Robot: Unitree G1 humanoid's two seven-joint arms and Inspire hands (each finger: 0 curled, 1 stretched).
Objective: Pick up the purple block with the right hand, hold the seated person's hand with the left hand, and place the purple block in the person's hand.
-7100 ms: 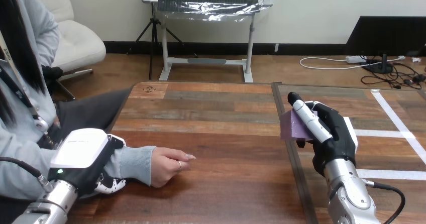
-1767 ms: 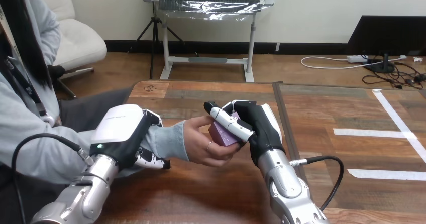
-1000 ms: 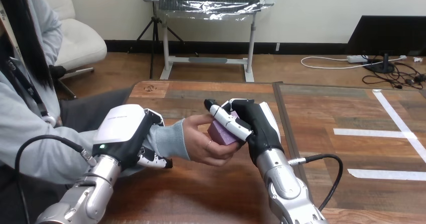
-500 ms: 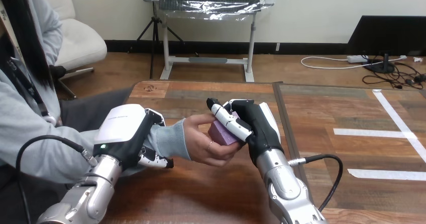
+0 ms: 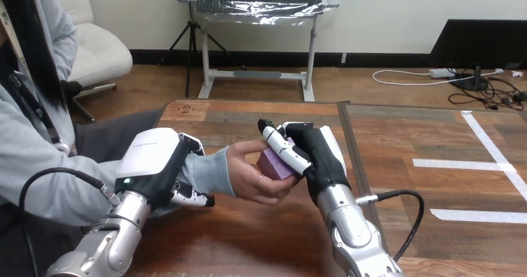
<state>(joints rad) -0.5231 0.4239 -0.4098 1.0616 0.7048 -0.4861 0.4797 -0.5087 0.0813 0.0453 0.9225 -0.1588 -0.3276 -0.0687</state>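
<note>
The small matte purple block (image 5: pixel 272 165) sits in the person's hand (image 5: pixel 252 182), pinched by the right hand (image 5: pixel 318 156) between thumb and fingers, while the left hand (image 5: pixel 152 164) has its fingers curled round the person's wrist (image 5: pixel 208 172)

You have a wooden table (image 5: pixel 248 240) with a plank-patterned top, and a dark seam (image 5: pixel 341 117) runs from its far edge toward the near edge, right of the middle. Right of that seam, white tape strips (image 5: pixel 491 146) lie flat on the wood: one slanting from the far edge toward the right edge, two crossing toward it. A dark knot mark (image 5: pixel 184 110) sits by the far left corner. The person's hand (image 5: pixel 255 181) is raised over the middle, clear of the wood.
</note>
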